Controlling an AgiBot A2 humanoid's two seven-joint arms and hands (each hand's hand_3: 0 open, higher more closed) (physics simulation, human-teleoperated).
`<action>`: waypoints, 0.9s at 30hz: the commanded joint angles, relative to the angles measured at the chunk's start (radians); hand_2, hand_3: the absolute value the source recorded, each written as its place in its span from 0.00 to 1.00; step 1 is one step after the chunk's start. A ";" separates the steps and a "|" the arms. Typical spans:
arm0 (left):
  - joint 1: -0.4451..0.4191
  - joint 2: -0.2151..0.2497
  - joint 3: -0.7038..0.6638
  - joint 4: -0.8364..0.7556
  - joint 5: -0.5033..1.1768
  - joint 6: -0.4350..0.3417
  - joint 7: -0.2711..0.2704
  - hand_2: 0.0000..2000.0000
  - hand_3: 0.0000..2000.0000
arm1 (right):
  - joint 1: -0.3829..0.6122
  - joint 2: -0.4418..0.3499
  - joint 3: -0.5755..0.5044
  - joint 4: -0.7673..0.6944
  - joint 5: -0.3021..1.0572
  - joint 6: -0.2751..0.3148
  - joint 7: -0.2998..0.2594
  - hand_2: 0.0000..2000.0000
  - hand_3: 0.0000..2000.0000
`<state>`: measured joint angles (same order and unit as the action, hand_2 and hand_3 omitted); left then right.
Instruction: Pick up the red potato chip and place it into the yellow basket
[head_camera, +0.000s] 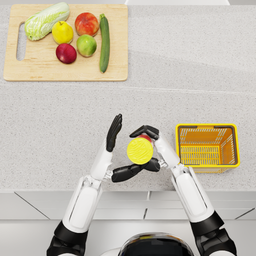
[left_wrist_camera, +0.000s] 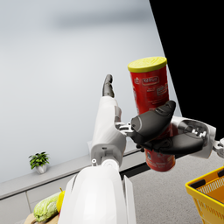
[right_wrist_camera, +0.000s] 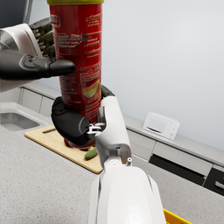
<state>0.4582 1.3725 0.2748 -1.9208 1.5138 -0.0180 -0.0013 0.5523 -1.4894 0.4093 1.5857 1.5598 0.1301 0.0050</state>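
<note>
The right hand (head_camera: 150, 150) grips the red chip can (left_wrist_camera: 153, 105) upright; the left hand (head_camera: 114, 132) hovers spread beside it. Carry it level toward the yellow basket (head_camera: 207, 146) near the worktop's front edge, lowering before letting go.

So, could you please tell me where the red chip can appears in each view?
Head view: red chip can, seen lid-on, between both hands, left of the yellow basket.
Left wrist view: upright, right of centre, held by the right hand.
Right wrist view: upper left.
Shared landmark: its yellow lid.
</note>
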 joint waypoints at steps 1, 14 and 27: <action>-0.101 -0.029 -0.216 -0.136 0.000 0.005 0.000 0.00 0.00 | 0.024 -0.010 -0.249 0.040 0.000 -0.001 0.000 1.00 1.00; -0.097 -0.007 -0.381 0.027 -0.001 0.018 0.001 0.00 0.00 | -0.070 -0.005 -0.558 -0.070 -0.002 0.000 -0.102 1.00 1.00; 0.002 -0.011 -0.352 0.105 -0.001 0.018 0.001 0.00 0.00 | -0.072 0.002 -0.504 0.043 -0.002 -0.035 -0.126 0.00 0.00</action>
<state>0.4035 1.3677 -0.0864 -1.8432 1.5133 0.0000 0.0000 0.4409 -1.4946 -0.1217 1.5789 1.5576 0.0681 -0.0869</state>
